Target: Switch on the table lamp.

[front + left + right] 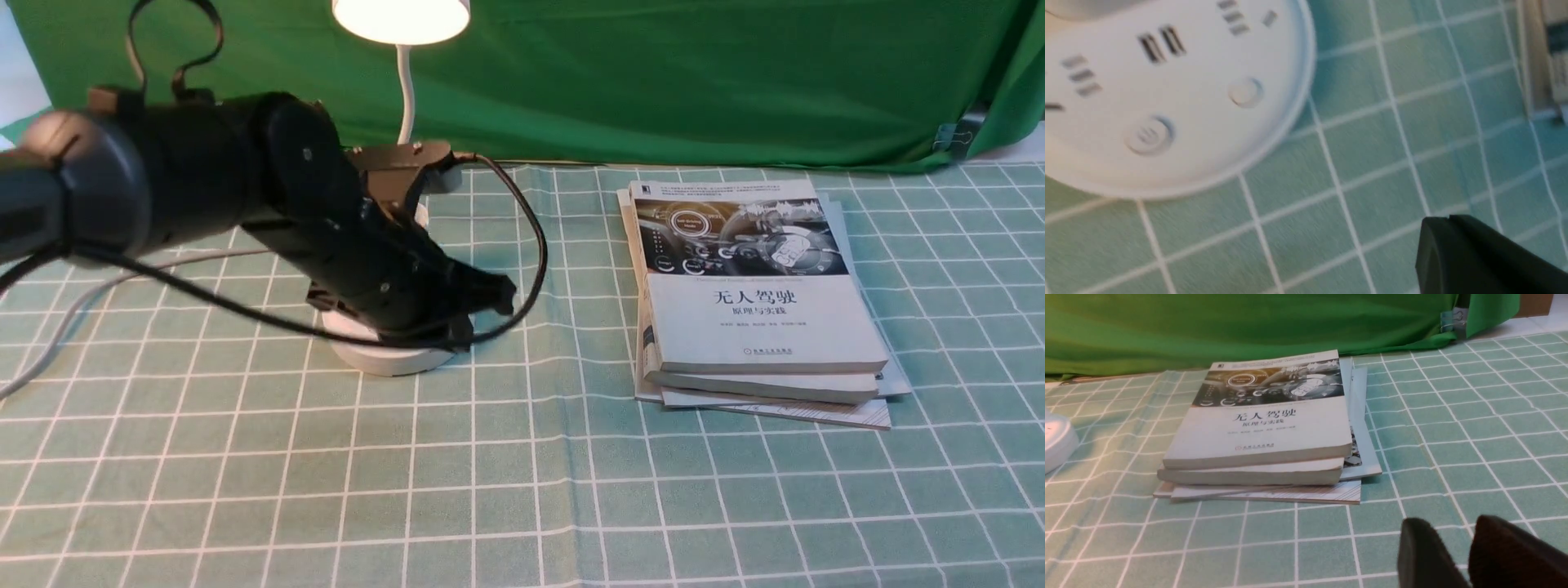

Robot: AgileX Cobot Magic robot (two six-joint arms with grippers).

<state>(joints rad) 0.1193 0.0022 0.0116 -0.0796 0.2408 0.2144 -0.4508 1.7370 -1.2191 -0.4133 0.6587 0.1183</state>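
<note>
The white table lamp stands at the back left, its round head [400, 18] glowing above a thin neck [406, 90]. My left arm covers most of the puck base [384, 359]. The left wrist view shows the base [1180, 102] from above with its sockets and two round buttons [1149, 134] [1245, 92]. My left gripper [502, 294] hangs just right of the base over the cloth, its jaws pressed together on nothing [1447, 218]. In the right wrist view my right gripper [1449, 522] hovers low over the cloth, fingers slightly apart and empty; the base's edge [1055, 445] shows far off.
A stack of books [751, 286] [1261, 428] lies right of centre on the green checked tablecloth [522, 490]. A green curtain [653, 73] closes the back. The lamp's white cord [82, 302] runs off to the left.
</note>
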